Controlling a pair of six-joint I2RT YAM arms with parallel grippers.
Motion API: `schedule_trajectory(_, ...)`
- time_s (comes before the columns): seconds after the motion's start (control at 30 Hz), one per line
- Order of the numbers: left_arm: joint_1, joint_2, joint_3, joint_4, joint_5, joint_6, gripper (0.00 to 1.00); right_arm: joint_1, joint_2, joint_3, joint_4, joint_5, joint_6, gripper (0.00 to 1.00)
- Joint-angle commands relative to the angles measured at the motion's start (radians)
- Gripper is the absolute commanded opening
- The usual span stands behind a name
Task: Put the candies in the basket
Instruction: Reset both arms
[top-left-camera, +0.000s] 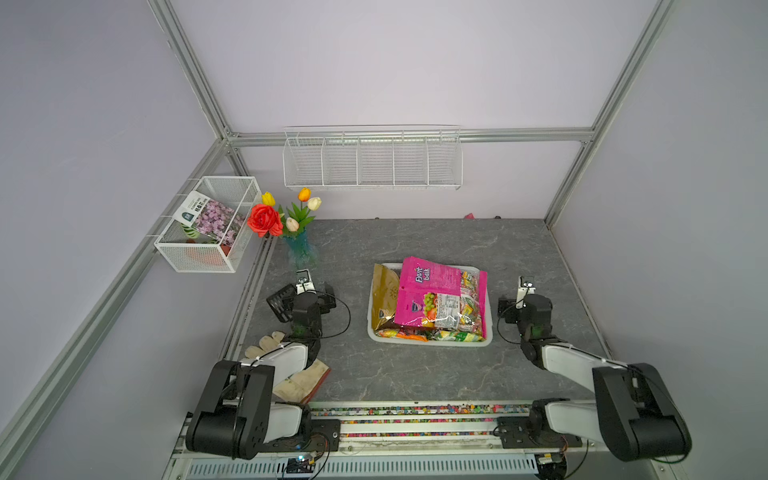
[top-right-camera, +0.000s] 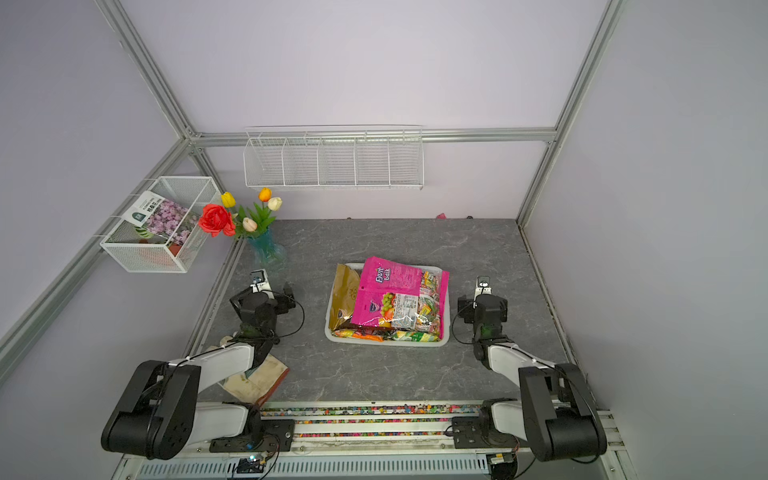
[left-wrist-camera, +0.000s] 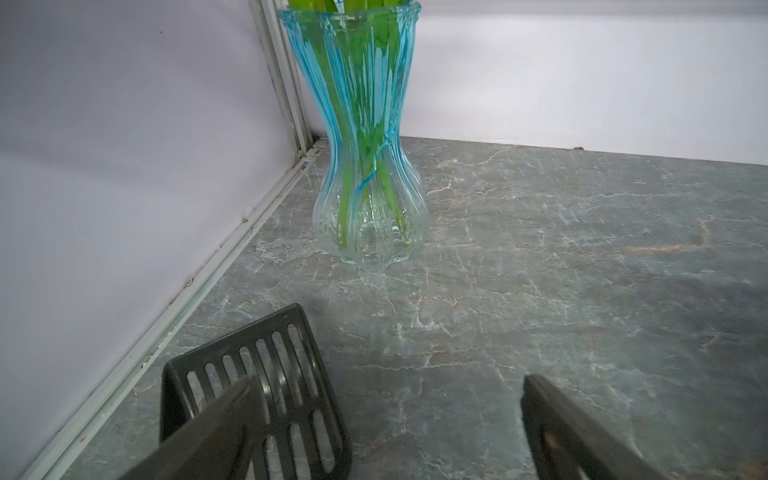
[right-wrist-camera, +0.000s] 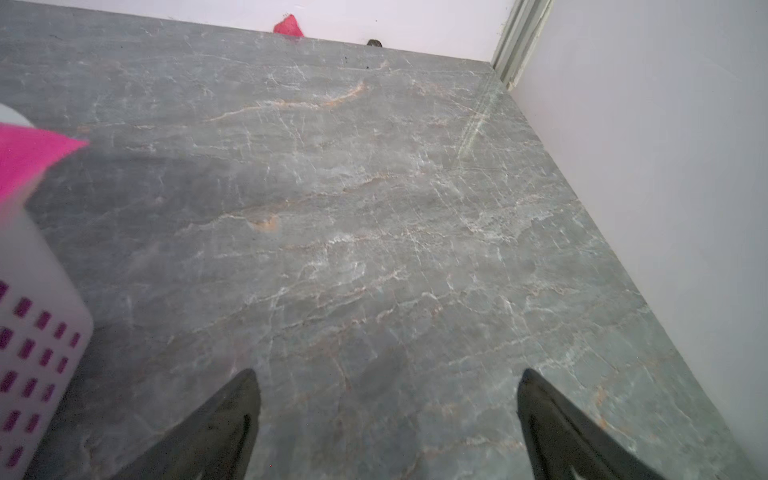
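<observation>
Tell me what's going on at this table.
Nothing is being handled right now. The two arms flank the basket, and both the left gripper and the right gripper are open and empty, the right over bare tabletop, the left with one finger over the black slotted scoop. The candies are piled inside the basket, with the pink bag on top, partly covering a gold bag. I see no candy bag outside it, so the job looks done.

Basket: 1. Candy bags in it: pink bag 1, gold bag 1, more beneath, number unclear. Vase 1; rose 1; tulips 4. Wire mesh box 1, seed packet 1. Wire rack 1, five compartments. Glove 1. Black slotted scoop 1.
</observation>
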Motion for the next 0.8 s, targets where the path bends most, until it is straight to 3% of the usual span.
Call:
schedule_trajectory(0.0,0.070,0.037,-0.022,0.180,0.090,0.032,1.00,-0.007,0.103,0.043,0.199,-0.093,-0.004,0.98)
schedule_trajectory(0.1,0.155,0.143,-0.050,0.322,0.195,-0.022,1.00,-0.006,0.248,0.016,0.403,-0.106,-0.027,0.99)
schedule_trajectory(0.17,0.166,0.199,-0.060,0.412,0.215,-0.012,1.00,-0.005,0.215,0.039,0.308,-0.098,-0.018,0.99)
schedule_trajectory(0.2,0.167,0.197,-0.053,0.392,0.223,-0.010,1.00,-0.005,0.191,0.055,0.233,-0.094,-0.012,0.99)
schedule_trajectory(0.3,0.203,0.162,-0.010,0.258,0.346,-0.010,1.00,-0.005,0.228,0.032,0.338,-0.097,-0.018,0.99)
schedule_trajectory(0.77,0.209,0.171,0.026,0.202,0.320,-0.031,1.00,-0.012,0.204,0.076,0.214,-0.077,0.011,0.99)
